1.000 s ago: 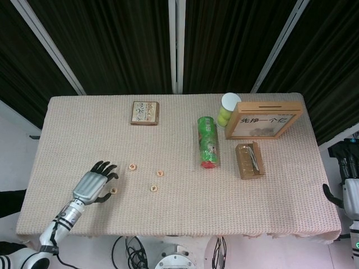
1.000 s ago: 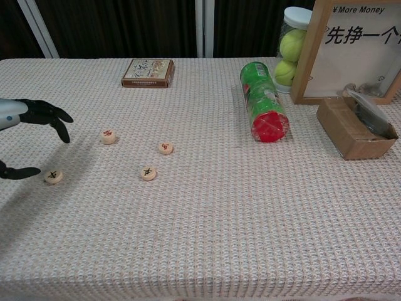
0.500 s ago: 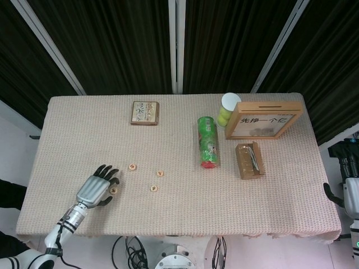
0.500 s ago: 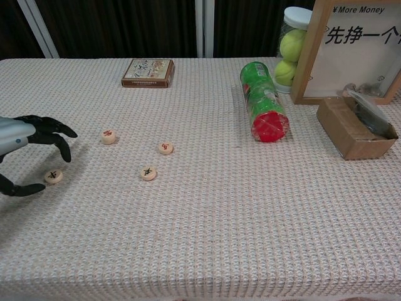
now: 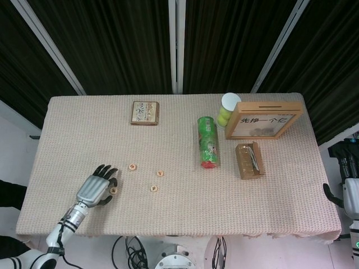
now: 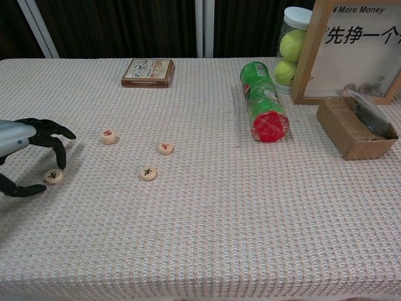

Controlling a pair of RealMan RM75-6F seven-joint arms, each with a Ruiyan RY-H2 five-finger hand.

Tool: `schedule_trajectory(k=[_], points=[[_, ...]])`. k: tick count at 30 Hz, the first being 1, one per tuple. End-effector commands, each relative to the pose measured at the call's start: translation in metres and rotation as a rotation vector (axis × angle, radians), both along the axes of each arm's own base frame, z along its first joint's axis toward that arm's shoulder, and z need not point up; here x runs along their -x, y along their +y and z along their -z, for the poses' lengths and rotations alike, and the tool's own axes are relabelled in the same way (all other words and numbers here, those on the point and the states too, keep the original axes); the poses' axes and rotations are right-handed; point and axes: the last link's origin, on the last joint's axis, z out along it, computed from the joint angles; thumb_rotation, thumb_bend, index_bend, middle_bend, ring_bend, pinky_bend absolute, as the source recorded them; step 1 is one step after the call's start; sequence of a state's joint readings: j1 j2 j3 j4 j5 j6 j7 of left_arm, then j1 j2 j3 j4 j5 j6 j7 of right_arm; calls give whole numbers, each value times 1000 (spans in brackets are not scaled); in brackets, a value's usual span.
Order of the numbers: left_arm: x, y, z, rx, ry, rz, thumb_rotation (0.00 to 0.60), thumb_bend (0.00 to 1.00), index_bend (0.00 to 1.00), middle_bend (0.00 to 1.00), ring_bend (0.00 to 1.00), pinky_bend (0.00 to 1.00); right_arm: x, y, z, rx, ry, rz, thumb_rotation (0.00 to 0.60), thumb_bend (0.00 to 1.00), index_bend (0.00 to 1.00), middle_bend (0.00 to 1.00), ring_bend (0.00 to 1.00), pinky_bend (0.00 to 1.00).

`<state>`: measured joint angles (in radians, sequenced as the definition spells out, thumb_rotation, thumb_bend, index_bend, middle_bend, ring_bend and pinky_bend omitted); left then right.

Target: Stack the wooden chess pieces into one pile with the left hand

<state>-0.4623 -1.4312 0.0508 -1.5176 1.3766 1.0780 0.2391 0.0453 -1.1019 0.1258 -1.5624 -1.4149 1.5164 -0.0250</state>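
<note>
A table covered in a beige woven cloth [image 5: 185, 218], seen from above and from chest height. Four small round wooden chess pieces lie flat and apart on the near left part of the cloth, none stacked. The left hand [image 5: 96, 187] [image 6: 25, 150], silver with black fingers, is lowered over the leftmost chess piece [image 5: 113, 190] [image 6: 53, 176]; its fingers are curved and apart, with a fingertip just above the piece and the thumb on the cloth beside it, and it holds nothing. The second chess piece [image 5: 133, 167] [image 6: 108, 136] lies near, farther back; a third chess piece [image 5: 160, 174] [image 6: 165, 148] and a fourth chess piece [image 5: 153, 189] [image 6: 148, 173] lie more to the right. Farther back sits a small flat printed box [image 5: 145, 112] [image 6: 148, 73]. On the right are a green canister [image 5: 208, 142] [image 6: 264, 110] on its side, a clear tube of tennis balls [image 5: 227, 109] [image 6: 291, 49], a wooden framed sign [image 5: 264, 119] [image 6: 357, 47], and an open cardboard box [image 5: 249, 160] [image 6: 354, 126]. The right hand [image 5: 344, 193] hangs off the table's right edge; whether its fingers are spread or closed cannot be made out
</note>
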Motion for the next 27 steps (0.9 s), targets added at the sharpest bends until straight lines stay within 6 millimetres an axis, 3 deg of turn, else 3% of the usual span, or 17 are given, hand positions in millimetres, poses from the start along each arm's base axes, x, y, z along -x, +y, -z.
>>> schedule_trajectory(k=[1, 27], points=[[0, 1, 1, -1, -12, -2, 600, 286, 423, 100, 0, 26, 0, 0, 0, -1, 1, 1, 600, 272, 0, 0, 0, 0], [3, 7, 6, -1, -29, -10, 600, 310, 506, 114, 0, 34, 1, 0, 2, -10, 1, 0, 600, 272, 0, 0, 0, 0]])
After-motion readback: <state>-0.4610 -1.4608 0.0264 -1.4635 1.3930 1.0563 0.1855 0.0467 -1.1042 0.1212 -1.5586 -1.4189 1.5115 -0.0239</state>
